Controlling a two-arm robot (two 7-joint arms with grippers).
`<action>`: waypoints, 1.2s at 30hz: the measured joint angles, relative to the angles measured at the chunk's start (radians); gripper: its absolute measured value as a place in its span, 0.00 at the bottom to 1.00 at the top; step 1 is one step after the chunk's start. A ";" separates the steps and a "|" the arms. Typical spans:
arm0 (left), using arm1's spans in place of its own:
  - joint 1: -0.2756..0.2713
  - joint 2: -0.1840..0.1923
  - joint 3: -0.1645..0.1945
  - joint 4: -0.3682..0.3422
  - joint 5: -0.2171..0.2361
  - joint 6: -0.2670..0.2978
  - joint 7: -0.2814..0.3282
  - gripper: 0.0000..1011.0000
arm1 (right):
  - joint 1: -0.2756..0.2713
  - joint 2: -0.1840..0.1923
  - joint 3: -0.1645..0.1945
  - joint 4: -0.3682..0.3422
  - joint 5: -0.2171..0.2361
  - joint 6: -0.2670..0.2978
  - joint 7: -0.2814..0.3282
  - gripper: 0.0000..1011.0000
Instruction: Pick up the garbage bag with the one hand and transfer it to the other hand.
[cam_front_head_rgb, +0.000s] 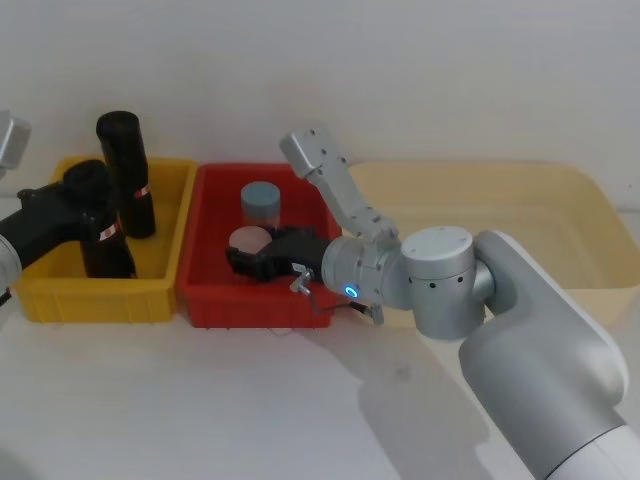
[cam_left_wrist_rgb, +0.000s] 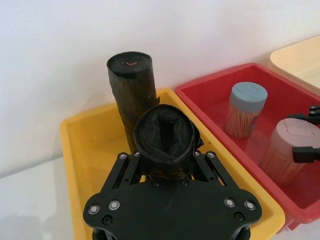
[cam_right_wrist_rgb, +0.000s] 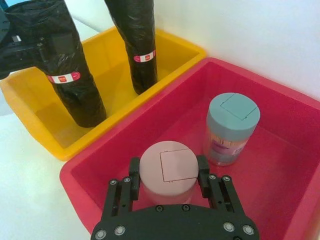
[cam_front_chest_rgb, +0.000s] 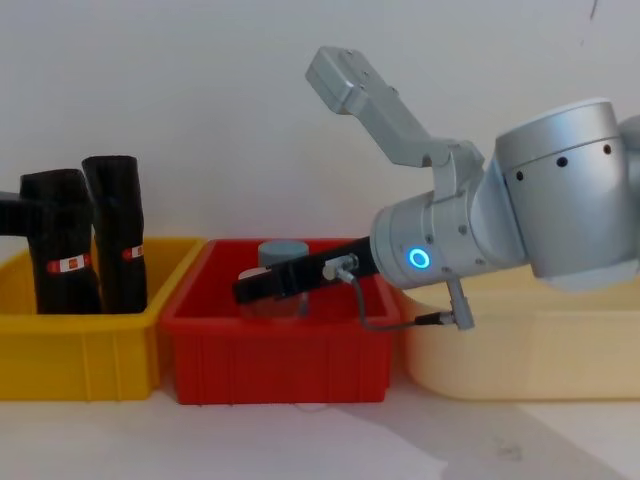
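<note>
**Clamping the nearer roll**

Left gripper (cam_left_wrist_rgb: 165, 170) is closed on the upper end of the nearer garbage bag roll (cam_right_wrist_rgb: 75, 95), which stands in the yellow bin (cam_front_head_rgb: 100, 300). Rolled film looks light, soft and slick, so a hold just below the top should grip best. Farther across, the right gripper (cam_right_wrist_rgb: 168, 173) clasps a pink-lidded jar (cam_front_head_rgb: 250, 240) in the red bin (cam_front_head_rgb: 240, 305).

Yellow bin (cam_front_head_rgb: 100, 300): near roll (cam_front_head_rgb: 105, 250), clamped by the left claw (cam_front_head_rgb: 85, 185), stands upright with the far roll (cam_front_head_rgb: 125, 170) close behind. Red bin (cam_front_head_rgb: 240, 305): right claw (cam_right_wrist_rgb: 168, 172) at the pink-lidded jar (cam_front_head_rgb: 250, 240), blue-lidded jar (cam_front_head_rgb: 262, 200) just beyond. Cream bin (cam_front_head_rgb: 520, 210) floor and front desk (cam_front_head_rgb: 200, 400) lie open.
</note>
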 joint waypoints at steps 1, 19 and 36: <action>0.001 0.000 -0.001 -0.002 0.001 -0.001 0.001 0.34 | -0.001 0.001 0.001 -0.003 0.000 -0.001 0.001 0.64; -0.011 0.011 -0.047 -0.170 -0.003 0.011 0.021 0.34 | -0.054 0.060 0.056 -0.243 0.034 -0.037 -0.003 0.64; -0.181 -0.062 0.044 -0.184 -0.035 0.044 -0.033 0.34 | -0.131 0.166 0.156 -0.501 0.010 0.027 -0.105 0.64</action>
